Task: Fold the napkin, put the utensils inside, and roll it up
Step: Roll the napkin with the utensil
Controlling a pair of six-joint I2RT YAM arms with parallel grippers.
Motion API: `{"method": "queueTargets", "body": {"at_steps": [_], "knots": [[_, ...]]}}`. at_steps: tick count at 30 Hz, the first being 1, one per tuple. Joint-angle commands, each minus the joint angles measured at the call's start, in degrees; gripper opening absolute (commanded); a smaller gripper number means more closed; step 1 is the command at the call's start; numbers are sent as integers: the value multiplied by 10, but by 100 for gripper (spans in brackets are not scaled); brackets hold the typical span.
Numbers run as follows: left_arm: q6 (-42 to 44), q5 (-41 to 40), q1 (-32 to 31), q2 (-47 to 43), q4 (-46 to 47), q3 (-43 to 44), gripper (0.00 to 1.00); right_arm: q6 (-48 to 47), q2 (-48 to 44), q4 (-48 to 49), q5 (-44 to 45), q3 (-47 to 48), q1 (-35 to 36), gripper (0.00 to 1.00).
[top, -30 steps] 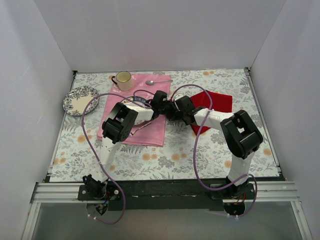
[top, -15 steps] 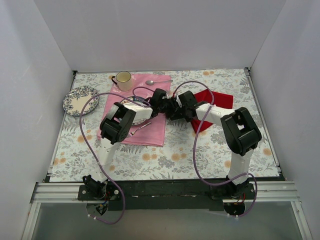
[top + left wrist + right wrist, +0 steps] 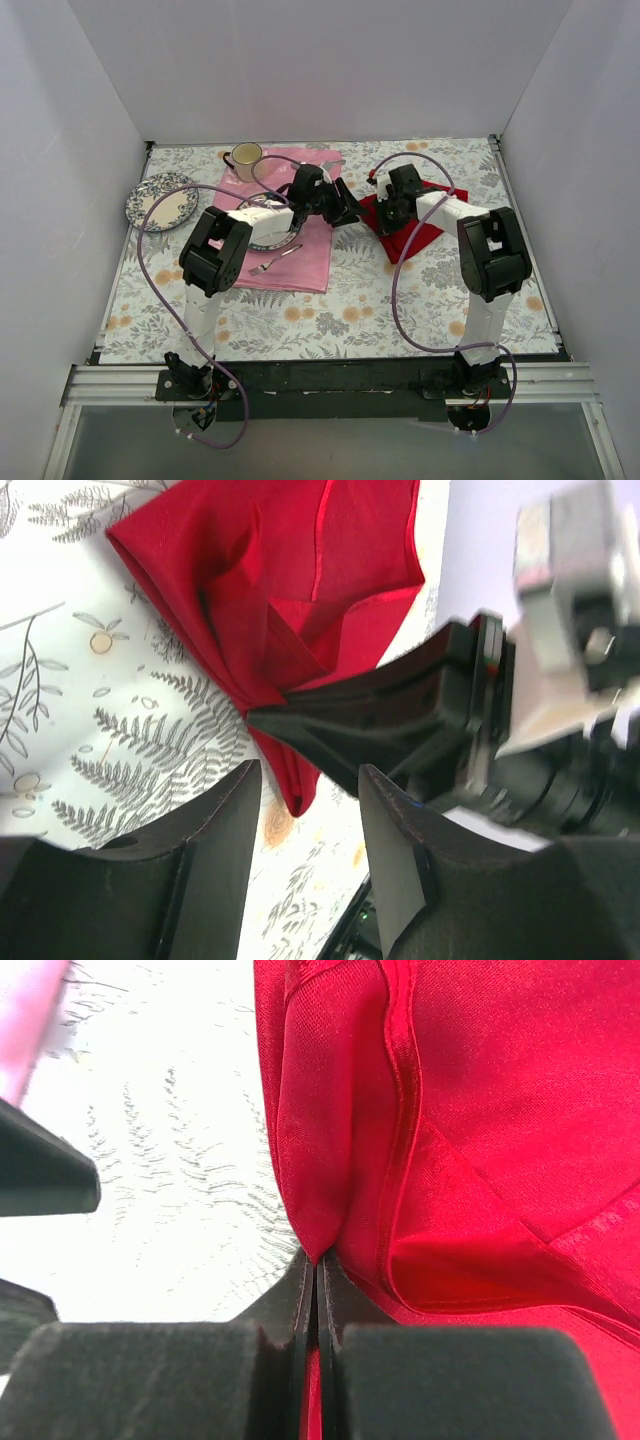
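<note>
The right end effector (image 3: 318,1263) is clenched on a raised fold of the red napkin (image 3: 480,1110), which lies directly under it. The left end effector (image 3: 308,780) is released, just beside. For a clean fold, the pinched edge should travel low and straight across.

Overhead, bright even light fills the white walls (image 3: 300,70) and floral table (image 3: 350,320); everything is sharp, shadows faint and soft. Both wrist views bleach the table almost white. The red napkin (image 3: 480,1080) gleams along its hem, while the right arm's wrist (image 3: 565,580) looks blurred
</note>
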Motion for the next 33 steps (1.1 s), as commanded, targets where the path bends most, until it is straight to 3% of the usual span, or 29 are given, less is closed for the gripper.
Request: {"method": "queueTargets", "body": {"at_steps": [1, 11, 15, 24, 29, 33], "knots": [[26, -3, 0, -43, -1, -30, 43, 23, 12, -29, -118, 30, -32, 1], [13, 20, -7, -19, 27, -28, 42, 42, 29, -34, -221, 45, -94, 1], [12, 22, -10, -12, 26, -20, 41, 44, 28, -35, -222, 50, -104, 13], [12, 35, -21, 15, 18, 4, 41, 43, 30, -43, -219, 63, -113, 20], [12, 33, -23, 26, 18, 11, 40, 40, 38, -50, -216, 71, -115, 1], [7, 35, -24, 38, 14, 23, 41, 35, 40, -47, -219, 65, -115, 1]]}}
